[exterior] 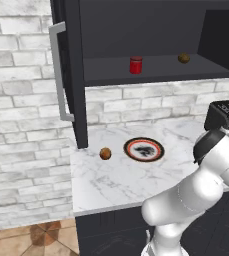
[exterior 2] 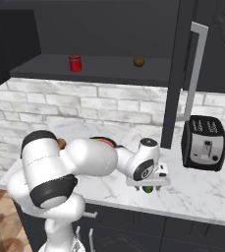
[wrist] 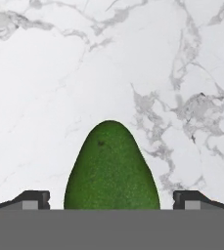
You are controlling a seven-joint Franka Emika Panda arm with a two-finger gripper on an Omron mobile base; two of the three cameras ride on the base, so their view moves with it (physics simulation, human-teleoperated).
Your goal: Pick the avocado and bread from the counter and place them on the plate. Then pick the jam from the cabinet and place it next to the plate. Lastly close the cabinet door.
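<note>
The robot's two-finger claw (wrist: 111, 200) stands wide open, gripping nothing, with the dark-green, pear-shaped avocado (wrist: 111, 168) lying on the white grey-veined marble counter (wrist: 59, 73) between its two dark fingertips (wrist: 33, 199), one clear on each side. I judge the fruit light, firm and smooth-skinned, apt to roll or squirt out. Best squeeze gently across its broad belly, not the narrow end pointing away from the claw.

White arm bent low and forward, wrist pointing down, hand (exterior 2: 148, 187) with fingers spread wide apart
</note>
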